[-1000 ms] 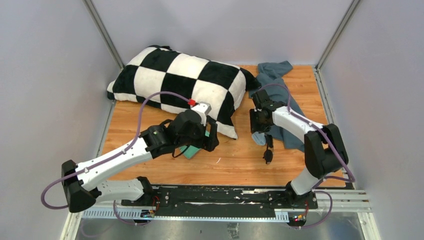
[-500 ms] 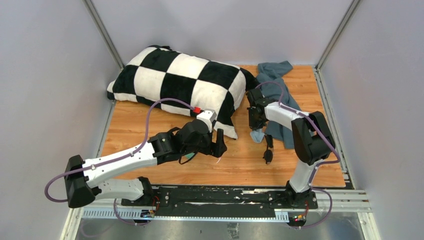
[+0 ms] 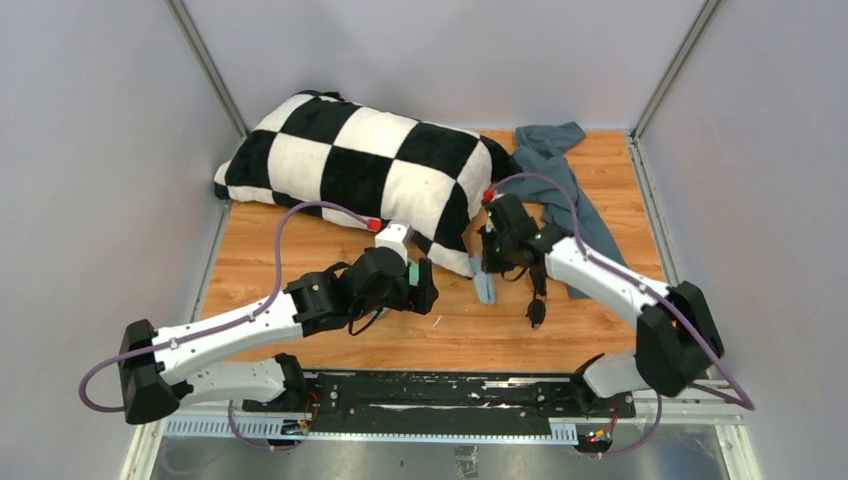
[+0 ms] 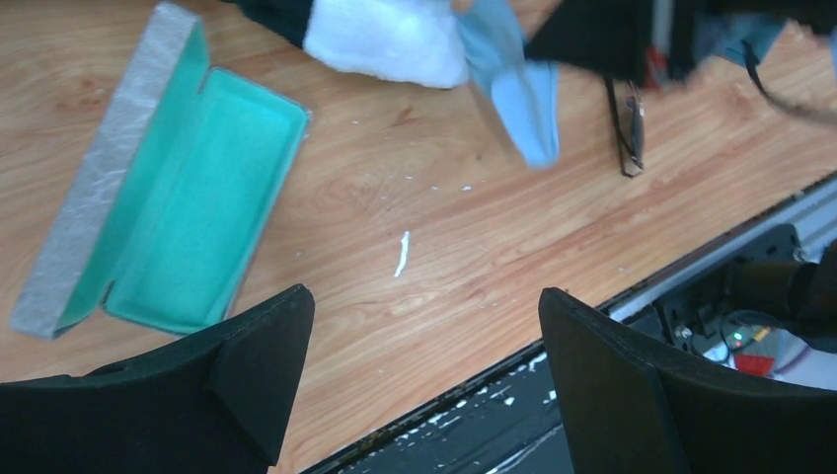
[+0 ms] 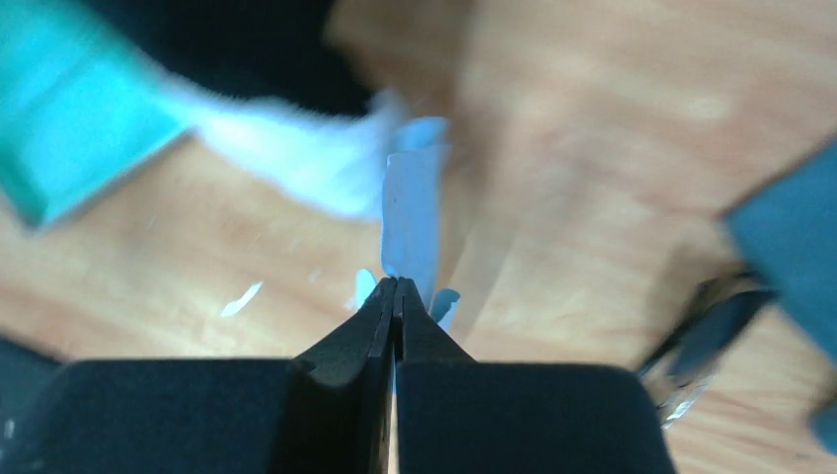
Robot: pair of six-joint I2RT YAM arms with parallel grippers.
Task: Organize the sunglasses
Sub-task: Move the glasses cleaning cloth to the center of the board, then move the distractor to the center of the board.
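Two arms reach out over the wooden table (image 3: pixel 470 335). The left arm stretches forward and low, and the left gripper (image 3: pixel 420 285) is spread wide with nothing between its fingers (image 4: pixel 262 365), poised near the open teal-lined glasses case (image 4: pixel 168 247). The right arm extends across toward the middle, and the right gripper (image 3: pixel 487 262) is pinched tight on a light-blue cloth (image 3: pixel 485 288), which hangs below it by the corner of the checkered pillow (image 3: pixel 360 170). The folded black sunglasses (image 3: pixel 537 300) lie on the wood just right of the cloth, untouched.
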